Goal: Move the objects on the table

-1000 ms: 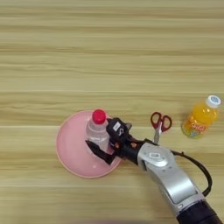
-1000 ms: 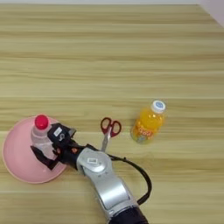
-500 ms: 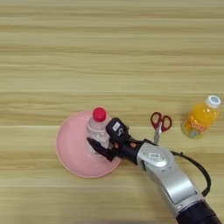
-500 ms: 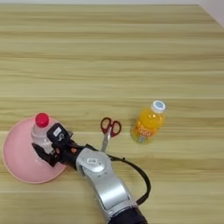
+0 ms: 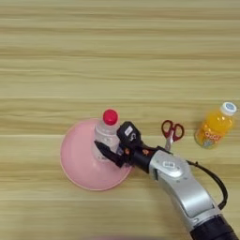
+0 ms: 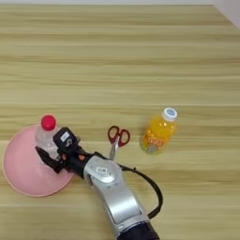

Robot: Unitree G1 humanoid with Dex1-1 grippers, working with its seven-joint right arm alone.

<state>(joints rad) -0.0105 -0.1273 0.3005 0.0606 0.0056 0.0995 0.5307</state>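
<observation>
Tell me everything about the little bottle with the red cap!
The small clear plastic bottle has a round red cap and looks see-through, with nothing coloured inside. It is held upright just above the round pink plate, near its upper right side. The right gripper is right against its lower side, one black finger in front of it.

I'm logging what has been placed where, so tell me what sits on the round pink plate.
A small clear plastic bottle with a red cap is held upright just above the round pink plate by the right gripper. The gripper covers part of the plate, so nothing there can be checked.
</observation>
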